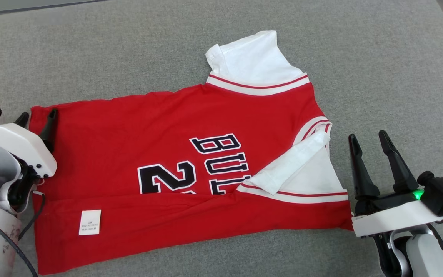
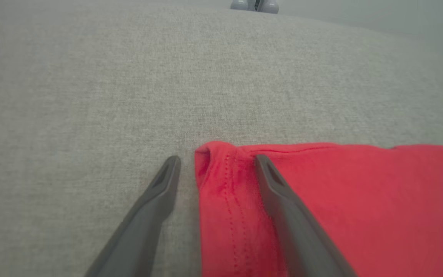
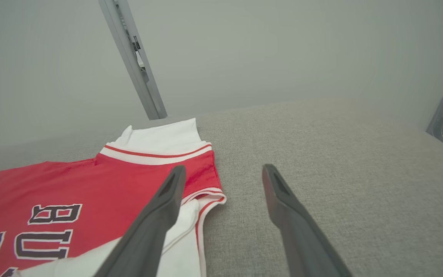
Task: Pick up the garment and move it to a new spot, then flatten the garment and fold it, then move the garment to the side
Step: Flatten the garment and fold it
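Left pincer [image 2: 217,161], wide open and empty, straddles a hem corner of the garment [image 1: 129,134] — half over red cloth, half over the grey desk [image 1: 90,50] — so it should dip and pinch every layer, while the right pincer [image 1: 367,135], equally open and empty, hangs just right of the shoulder.

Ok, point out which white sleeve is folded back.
The near sleeve, beside the right end effector: it is flipped onto the red cloth. The far sleeve lies spread on the grey surface.
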Controlling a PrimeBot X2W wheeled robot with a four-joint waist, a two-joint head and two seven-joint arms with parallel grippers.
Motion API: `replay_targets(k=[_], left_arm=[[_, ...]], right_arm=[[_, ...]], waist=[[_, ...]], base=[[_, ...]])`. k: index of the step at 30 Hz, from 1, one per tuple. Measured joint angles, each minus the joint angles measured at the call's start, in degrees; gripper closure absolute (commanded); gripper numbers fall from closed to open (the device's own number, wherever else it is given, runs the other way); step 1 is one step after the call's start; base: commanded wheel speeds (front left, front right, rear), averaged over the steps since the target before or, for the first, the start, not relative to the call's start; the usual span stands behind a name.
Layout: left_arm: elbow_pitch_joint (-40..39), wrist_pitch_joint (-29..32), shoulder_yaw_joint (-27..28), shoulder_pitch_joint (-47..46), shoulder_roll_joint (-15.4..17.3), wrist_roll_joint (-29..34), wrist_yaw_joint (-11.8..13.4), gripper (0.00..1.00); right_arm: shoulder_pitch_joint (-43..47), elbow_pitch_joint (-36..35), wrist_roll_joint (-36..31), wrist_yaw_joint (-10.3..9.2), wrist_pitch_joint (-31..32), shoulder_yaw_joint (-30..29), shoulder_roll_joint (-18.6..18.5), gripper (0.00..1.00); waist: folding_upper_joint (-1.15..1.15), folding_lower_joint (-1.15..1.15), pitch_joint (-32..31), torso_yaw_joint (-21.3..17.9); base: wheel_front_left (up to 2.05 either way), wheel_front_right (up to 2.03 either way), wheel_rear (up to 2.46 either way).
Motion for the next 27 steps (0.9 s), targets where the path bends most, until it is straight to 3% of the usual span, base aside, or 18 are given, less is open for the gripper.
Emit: replay_targets(k=[3,5,11,17,27], left_arm=[[1.31,0.42,0.19,-1.19,0.01,-0.62,-0.53,0.0],[1.82,0.4,0.16,-1.69,-0.02,-0.89,-0.98,0.97],[1.12,0.22,-0.69,-2.82,-0.04,-0.51,-0.93,1.0],[-1.47,0.37,-4.01,-5.14,-3.13,1.38,-0.42,1.0],[-2.34,-0.97,-8.57,-10.66,-9.24,3.08,-1.31,1.0]], right_arm=[[-0.96,0.88,0.27,0.0,-0.37,-0.2,0.01,0.0],[-1.93,1.05,0.54,0.0,-0.42,-0.37,-0.2,0.0],[-11.16,3.38,6.16,0.0,-0.07,-3.75,-4.3,0.0],[-24.85,16.74,12.54,-0.02,3.2,-5.2,-11.63,0.0],[-42.91,31.5,17.61,0.0,11.79,11.59,-18.37,0.0]], waist=[[0.0,0.0,0.49,-0.03],[0.0,0.0,0.64,0.19],[0.0,0.0,1.3,0.84],[0.0,0.0,2.13,4.13],[0.0,0.0,6.02,11.58]], base=[[0.0,0.0,0.0],[0.0,0.0,0.0],[0.0,0.0,0.0],[0.0,0.0,0.0],[0.0,0.0,0.0]])
